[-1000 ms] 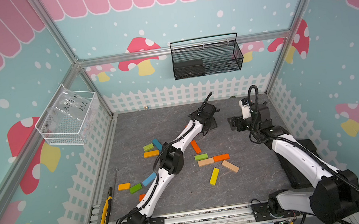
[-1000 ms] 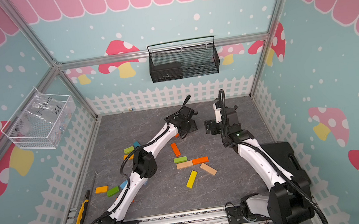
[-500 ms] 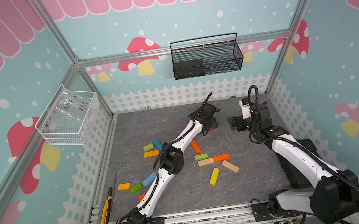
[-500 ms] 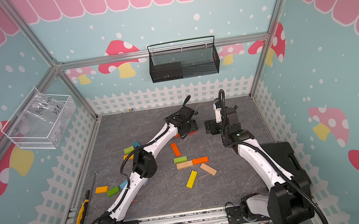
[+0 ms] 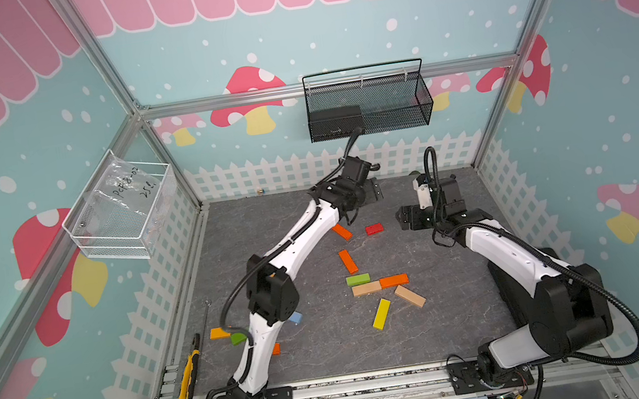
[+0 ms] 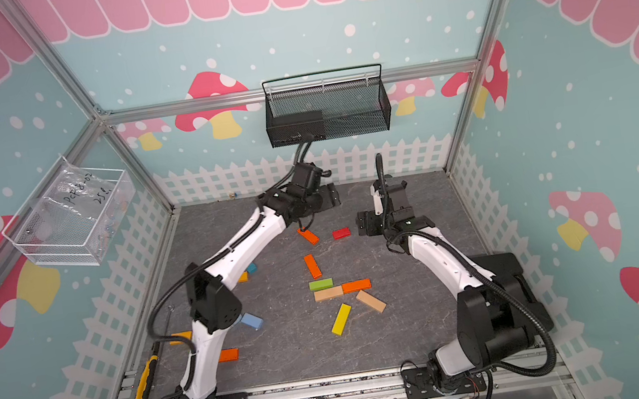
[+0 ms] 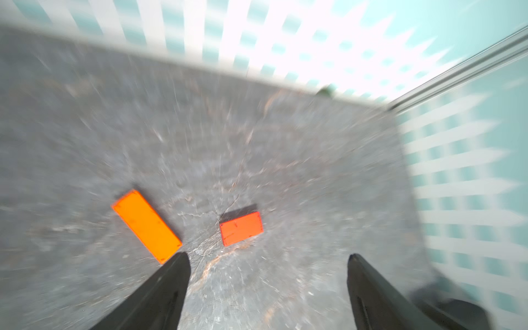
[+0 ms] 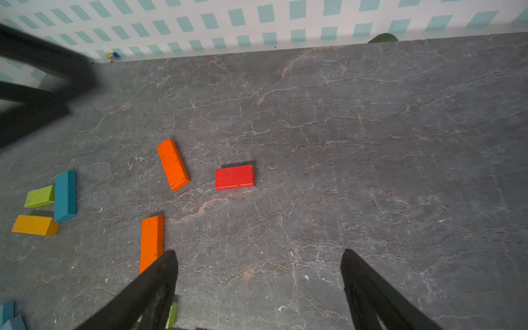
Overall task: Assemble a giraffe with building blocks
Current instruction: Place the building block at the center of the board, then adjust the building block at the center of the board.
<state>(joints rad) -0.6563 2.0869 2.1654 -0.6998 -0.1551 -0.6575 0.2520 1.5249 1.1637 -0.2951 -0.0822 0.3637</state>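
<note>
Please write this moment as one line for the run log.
left gripper: open, empty | right gripper: open, empty | red block: flat on table, ungripped, apart from orange block

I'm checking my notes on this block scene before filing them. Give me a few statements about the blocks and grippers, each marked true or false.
1. The red block lies flat on the table, in neither gripper. True.
2. The left gripper is shut on a block. False: its jaws stand open with nothing between them.
3. The right gripper is open and empty. True.
4. The yellow block stands upright on its end. False: it lies flat on the table.
</note>
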